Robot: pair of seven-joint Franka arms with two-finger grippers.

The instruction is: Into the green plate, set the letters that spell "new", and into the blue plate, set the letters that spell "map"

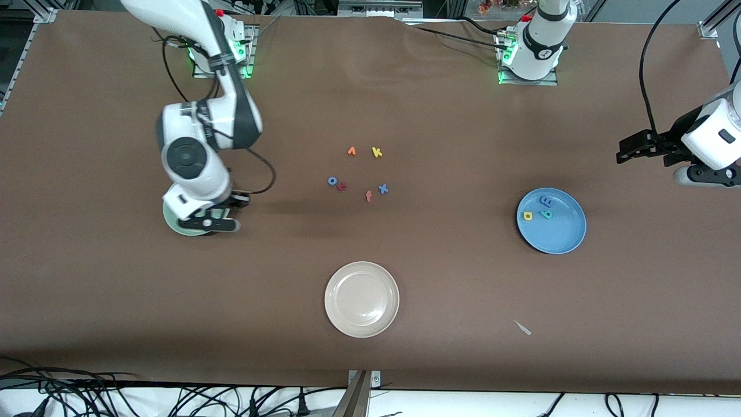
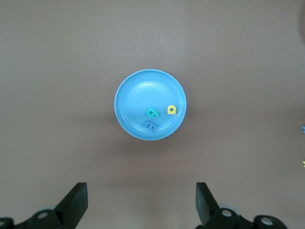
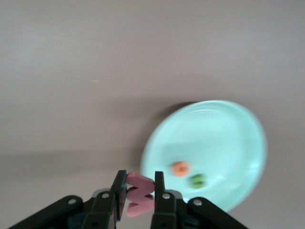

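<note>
At the middle left of the front view, the right gripper [image 1: 209, 219] hangs over the round pale mint-green plate [image 1: 173, 225], its fingers clamped on the pink foam "w" [image 3: 139, 194]. In that plate lie the orange foam "e" [image 3: 179, 168] and the dark green foam "n" [image 3: 197, 180], which is blurred but probably that letter. At the right edge of the front view, the left gripper [image 1: 630, 148] waits in the air with its fingers spread wide. Lower right of centre sits the round medium-blue plate [image 1: 564, 240], holding the blue foam "m" [image 1: 545, 200], the teal looped letter [image 1: 546, 214] and the yellow looped letter [image 1: 527, 216].
</note>
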